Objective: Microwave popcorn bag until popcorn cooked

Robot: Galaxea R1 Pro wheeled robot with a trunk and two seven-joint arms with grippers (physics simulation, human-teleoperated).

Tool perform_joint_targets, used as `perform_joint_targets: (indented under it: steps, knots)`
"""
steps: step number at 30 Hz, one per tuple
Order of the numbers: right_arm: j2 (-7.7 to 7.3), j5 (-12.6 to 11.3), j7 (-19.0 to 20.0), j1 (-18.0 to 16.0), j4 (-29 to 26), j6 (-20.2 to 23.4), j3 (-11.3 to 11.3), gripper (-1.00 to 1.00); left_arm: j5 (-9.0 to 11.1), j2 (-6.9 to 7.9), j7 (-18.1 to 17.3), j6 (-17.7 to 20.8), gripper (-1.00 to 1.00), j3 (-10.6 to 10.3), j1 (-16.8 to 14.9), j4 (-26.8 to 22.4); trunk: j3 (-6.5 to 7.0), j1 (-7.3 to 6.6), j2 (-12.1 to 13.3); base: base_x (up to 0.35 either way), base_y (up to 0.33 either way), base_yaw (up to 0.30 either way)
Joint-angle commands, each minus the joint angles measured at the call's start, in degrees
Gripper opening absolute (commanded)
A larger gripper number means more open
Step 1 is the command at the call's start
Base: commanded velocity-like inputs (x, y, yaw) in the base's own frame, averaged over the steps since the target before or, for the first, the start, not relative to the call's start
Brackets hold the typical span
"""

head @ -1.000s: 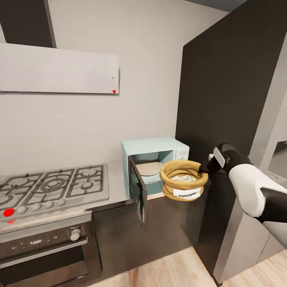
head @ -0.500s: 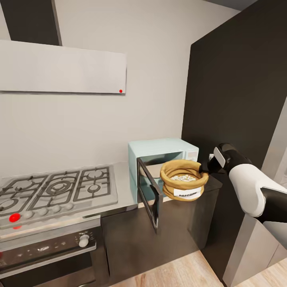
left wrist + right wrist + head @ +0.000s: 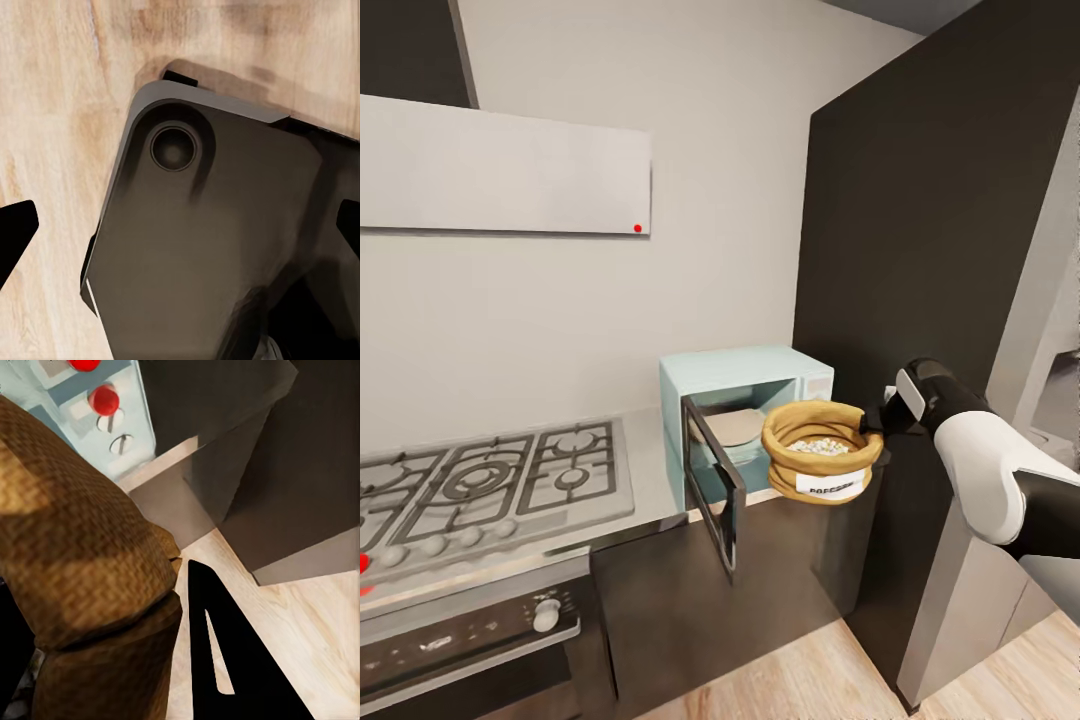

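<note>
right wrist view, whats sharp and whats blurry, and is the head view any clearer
Right wrist view: the popcorn bag is soft but its weave shows; one dark finger is a flat silhouette; the microwave knobs look smeared. Head view: more even light, crisper edges, bag label lettering just readable, microwave door dark and glossy.

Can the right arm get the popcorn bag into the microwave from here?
Probably yes: the microwave door hangs open to the left, and the right end effector holds the popcorn bag just before the cavity, nothing between.
</note>
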Motion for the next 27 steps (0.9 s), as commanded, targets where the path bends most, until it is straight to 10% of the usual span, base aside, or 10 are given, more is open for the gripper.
perform_joint_targets:
  steps: [1, 27]
  knots:
    - [0.04, 0.3, 0.0, 0.0, -0.1, 0.2, -0.5, -1.00, 0.2, -0.02, 0.2, -0.1, 1.00, 0.0, 0.0, 0.0, -0.07, 0.01, 0.0, 0.000, 0.000, -0.015]
    - [0.23, 0.2, -0.1, -1.0, -3.7, 0.2, -0.5, -1.00, 0.2, -0.02, 0.2, -0.1, 1.00, 0.1, 0.0, 0.0, -0.07, 0.01, 0.0, 0.000, 0.000, -0.001]
